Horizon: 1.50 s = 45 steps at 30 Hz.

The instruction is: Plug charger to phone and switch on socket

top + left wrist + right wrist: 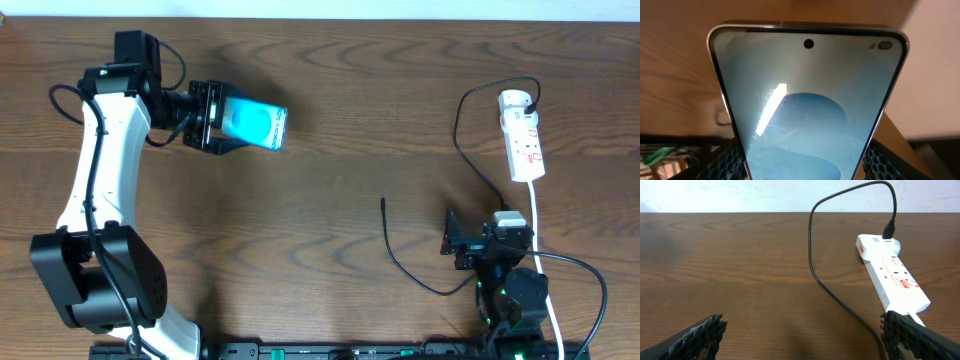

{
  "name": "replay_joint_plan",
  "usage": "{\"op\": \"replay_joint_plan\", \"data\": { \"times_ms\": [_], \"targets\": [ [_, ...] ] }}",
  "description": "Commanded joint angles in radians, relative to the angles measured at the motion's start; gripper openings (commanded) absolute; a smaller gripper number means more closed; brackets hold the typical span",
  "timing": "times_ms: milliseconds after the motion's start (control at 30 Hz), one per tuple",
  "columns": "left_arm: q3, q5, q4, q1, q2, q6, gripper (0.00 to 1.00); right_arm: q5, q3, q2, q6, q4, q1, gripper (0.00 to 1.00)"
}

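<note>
My left gripper is shut on the phone, which has a teal-blue screen, and holds it over the table, left of centre. In the left wrist view the phone fills the frame between the fingers. The charger is a thin black cable whose connector tip lies loose on the table centre-right. Its other end is plugged into the white socket strip at the far right, which also shows in the right wrist view. My right gripper is open and empty near the front right, with the cable passing by its right finger.
The strip's white cord runs from the strip toward my right arm's base. The brown wooden table lies between phone and connector tip. The table's far edge meets a pale wall in the right wrist view.
</note>
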Motion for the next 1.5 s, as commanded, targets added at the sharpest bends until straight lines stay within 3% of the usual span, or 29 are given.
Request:
{"op": "replay_joint_plan", "data": {
  "times_ms": [0,267,600,1333,1467],
  "targets": [
    [0.023,-0.14,-0.04,0.007,-0.02,0.051,0.07,-0.002,-0.001,-0.005,-0.011,-0.004,-0.006,0.99],
    [-0.006,-0.283,-0.091,0.007,-0.019,0.072,0.07,-0.002,-0.001,-0.005,-0.012,-0.004,-0.006,0.99],
    [-0.067,-0.349,-0.09,-0.008,-0.003,0.079,0.07,-0.002,-0.001,-0.005,-0.012,-0.004,-0.006,0.99],
    [-0.082,-0.377,-0.084,-0.021,-0.001,0.08,0.07,-0.011,-0.001,-0.005,-0.009,0.006,-0.005,0.99],
    [-0.082,-0.377,-0.084,-0.021,-0.001,0.08,0.07,-0.145,-0.001,-0.005,0.048,0.148,-0.005,0.99]
  ]
}}
